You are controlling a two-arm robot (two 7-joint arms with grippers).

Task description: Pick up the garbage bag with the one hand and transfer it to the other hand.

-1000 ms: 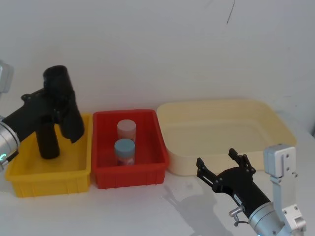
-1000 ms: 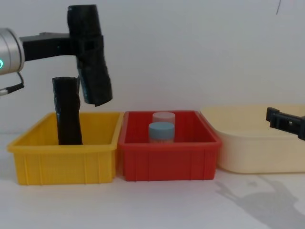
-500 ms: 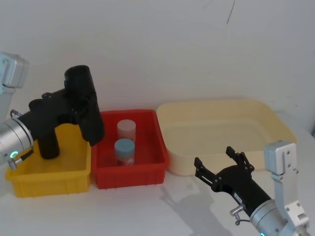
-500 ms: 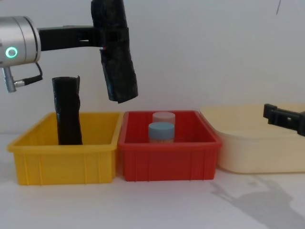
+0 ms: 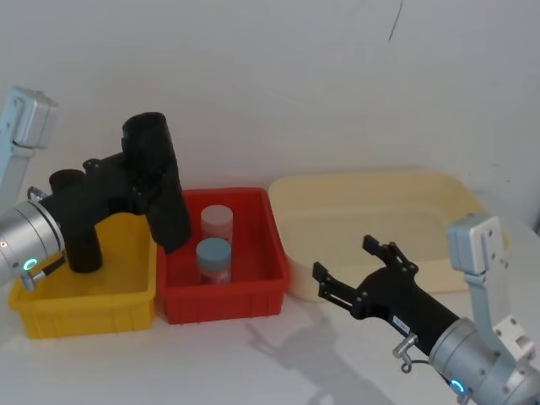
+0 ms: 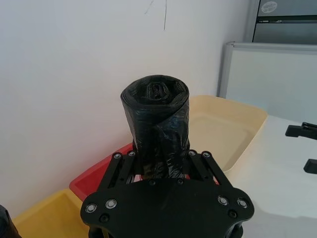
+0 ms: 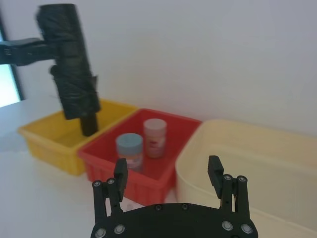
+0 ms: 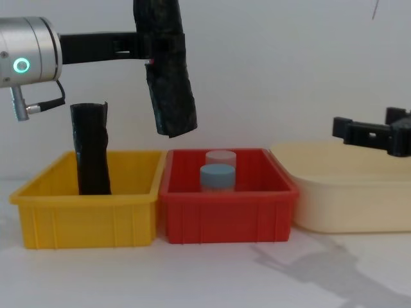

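The garbage bag [image 8: 168,70], a thick black crinkly roll, hangs in mid-air nearly upright (lower end tilted toward the robot's right), clamped around its middle by the left end effector [image 8: 151,50]. The right end effector [image 5: 346,260] hovers well apart, fingers spread.

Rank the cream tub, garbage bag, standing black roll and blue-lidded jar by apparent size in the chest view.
1. cream tub, cut off at the edge
2. garbage bag, top cropped, in the left gripper
3. black roll in the yellow bin
4. blue-lidded jar, half hidden by the red bin
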